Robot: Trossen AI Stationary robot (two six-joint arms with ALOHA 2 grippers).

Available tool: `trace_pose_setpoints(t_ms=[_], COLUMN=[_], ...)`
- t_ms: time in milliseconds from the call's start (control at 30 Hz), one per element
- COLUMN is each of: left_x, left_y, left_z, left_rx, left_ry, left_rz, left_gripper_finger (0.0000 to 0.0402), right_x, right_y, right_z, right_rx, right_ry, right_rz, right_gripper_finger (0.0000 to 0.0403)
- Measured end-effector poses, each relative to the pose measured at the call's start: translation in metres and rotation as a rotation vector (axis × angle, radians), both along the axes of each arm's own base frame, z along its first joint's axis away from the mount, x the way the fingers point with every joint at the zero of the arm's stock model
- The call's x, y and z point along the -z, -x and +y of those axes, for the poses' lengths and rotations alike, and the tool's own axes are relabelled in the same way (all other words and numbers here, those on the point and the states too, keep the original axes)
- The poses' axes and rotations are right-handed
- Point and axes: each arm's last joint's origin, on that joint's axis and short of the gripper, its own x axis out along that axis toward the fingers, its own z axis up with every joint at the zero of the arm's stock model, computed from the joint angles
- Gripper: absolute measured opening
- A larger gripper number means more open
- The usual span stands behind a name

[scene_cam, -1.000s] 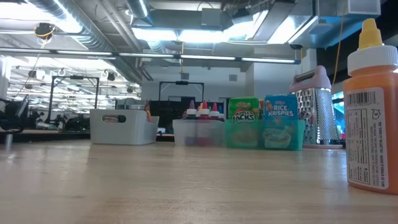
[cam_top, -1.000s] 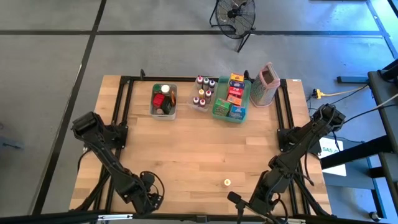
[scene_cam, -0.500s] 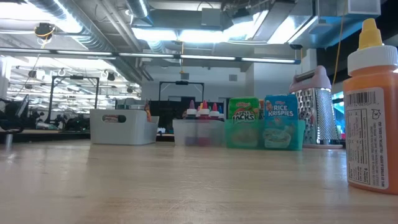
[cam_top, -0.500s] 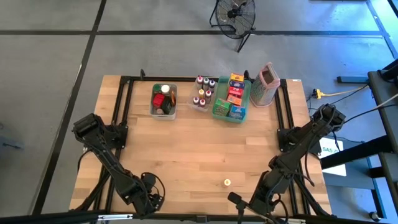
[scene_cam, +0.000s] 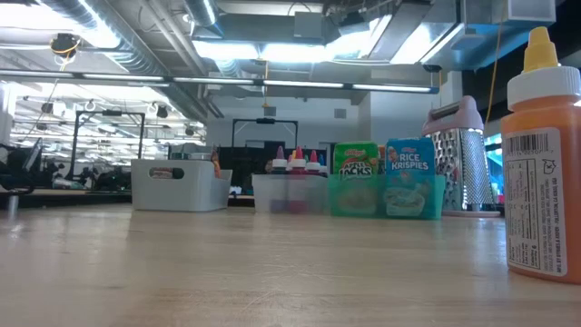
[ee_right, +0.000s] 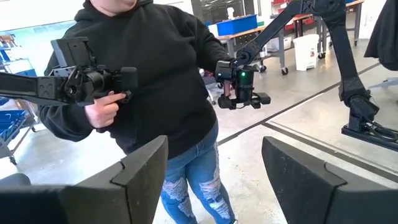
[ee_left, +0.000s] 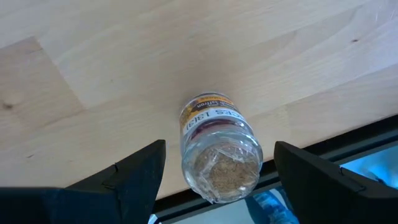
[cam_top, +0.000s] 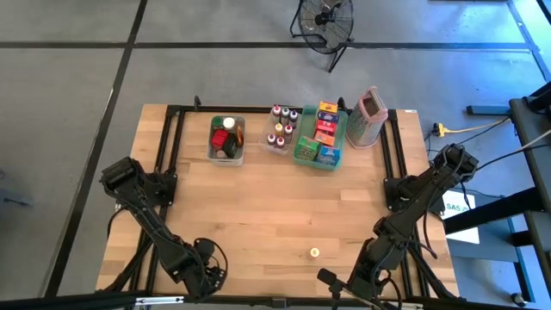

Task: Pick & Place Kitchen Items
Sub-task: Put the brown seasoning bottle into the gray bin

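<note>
Left gripper (ee_left: 214,171): near worktop (cam_top: 258,207) edge, fingers spread either side of a spice jar (ee_left: 217,146) standing there, not touching. Right gripper (ee_right: 214,168): off the near edge, fingers spread, empty, facing a person (ee_right: 149,81). Orange bottle (scene_cam: 542,159): upright, near edge. Remaining items: bins (cam_top: 226,138) and green tray (cam_top: 320,136), far edge. Worktop middle: open.

blue cereal box (scene_cam: 408,178) reads "rice krispies"; green box (scene_cam: 356,177) "jacks".
</note>
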Motion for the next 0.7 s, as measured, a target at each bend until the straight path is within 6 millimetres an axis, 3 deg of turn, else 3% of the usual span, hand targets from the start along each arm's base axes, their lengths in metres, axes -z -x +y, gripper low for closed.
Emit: trace_pose_setpoints(t_ms=[700], left_x=[0.012], left_y=[-0.002], left_z=[-0.003], left_rx=[0.007], left_ry=[-0.02], left_rz=[0.026], left_gripper_finger=[0.0294], right_x=[0.0], right_y=[0.002], right_z=[0.001], right_rx=[-0.004], right_ry=[-0.008], right_rz=[0.017], right_gripper_finger=[0.0263])
